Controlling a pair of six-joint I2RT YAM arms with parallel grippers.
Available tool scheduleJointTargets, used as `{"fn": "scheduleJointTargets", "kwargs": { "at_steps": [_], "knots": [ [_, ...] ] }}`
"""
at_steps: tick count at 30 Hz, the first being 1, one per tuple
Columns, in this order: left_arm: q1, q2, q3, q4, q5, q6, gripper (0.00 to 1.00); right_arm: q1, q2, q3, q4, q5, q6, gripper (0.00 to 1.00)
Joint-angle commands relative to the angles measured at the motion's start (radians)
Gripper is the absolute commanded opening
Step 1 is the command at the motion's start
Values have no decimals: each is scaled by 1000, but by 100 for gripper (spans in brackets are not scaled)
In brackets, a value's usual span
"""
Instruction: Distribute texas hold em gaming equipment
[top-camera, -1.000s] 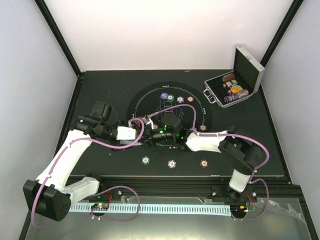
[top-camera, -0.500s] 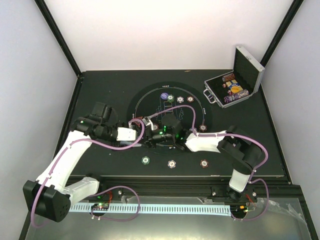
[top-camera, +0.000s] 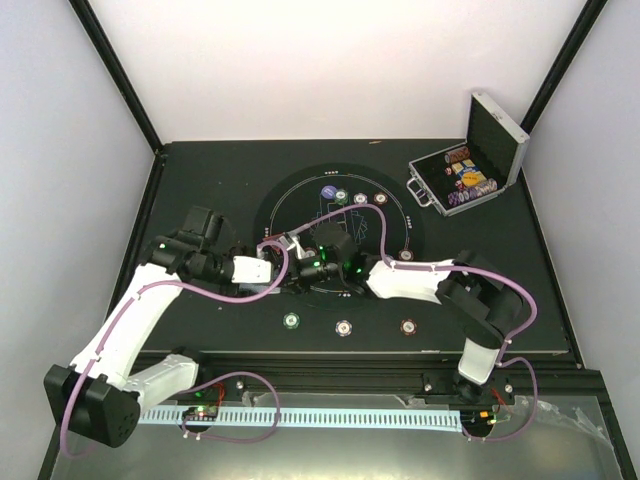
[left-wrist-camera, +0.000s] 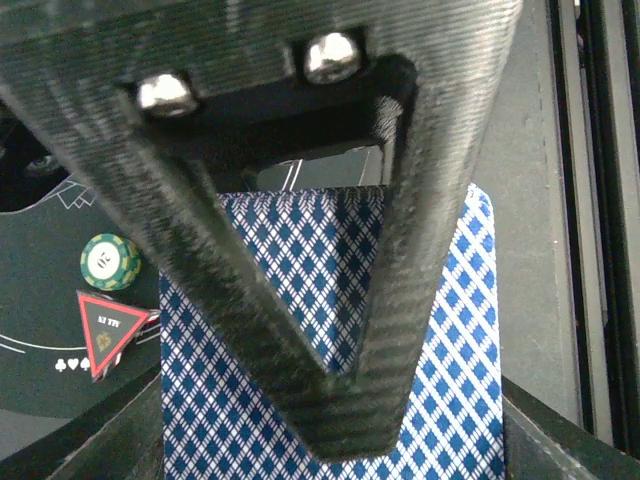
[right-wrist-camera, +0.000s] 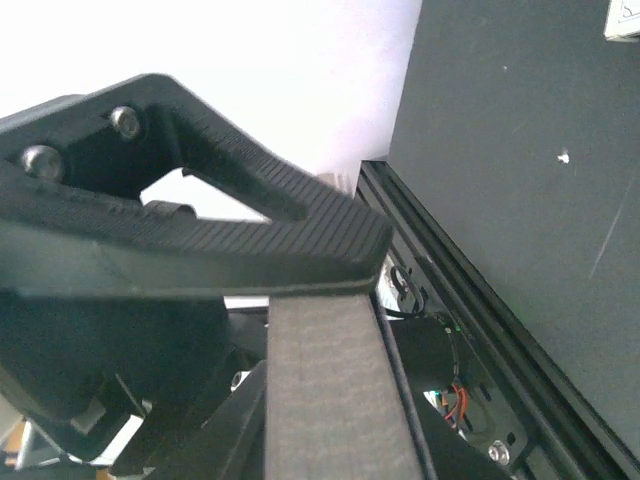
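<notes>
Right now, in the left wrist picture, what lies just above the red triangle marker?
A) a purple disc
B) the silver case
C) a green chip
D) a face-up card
C: a green chip lies on the black mat directly above the red triangle marker, close to its top edge.

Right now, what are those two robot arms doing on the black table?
They are setting out a poker game. The left gripper is shut on blue-backed cards over the round mat, with the right gripper close beside it. Three chips lie in a row nearer the arms; more sit in the open silver case.
</notes>
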Motion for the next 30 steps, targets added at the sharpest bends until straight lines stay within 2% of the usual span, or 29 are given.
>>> {"fn": "scheduleJointTargets", "kwargs": {
  "at_steps": [1,11,17,22,30],
  "knots": [
    [-11,-38,17,-54,31,-15,2,2,9,27,-211,48,-118,32],
    [-11,-17,3,-36,-36,-60,2,0,-3,24,-125,10,-55,39],
    [-11,-26,-15,-7,-55,-59,1,1,-22,53,-239,26,-115,49],
    [-11,-20,-25,1,-74,-60,2,1,-28,50,-258,27,-123,56],
    [-11,-22,-30,16,-73,-63,2,3,-19,111,-292,2,-144,60]
  ]
}}
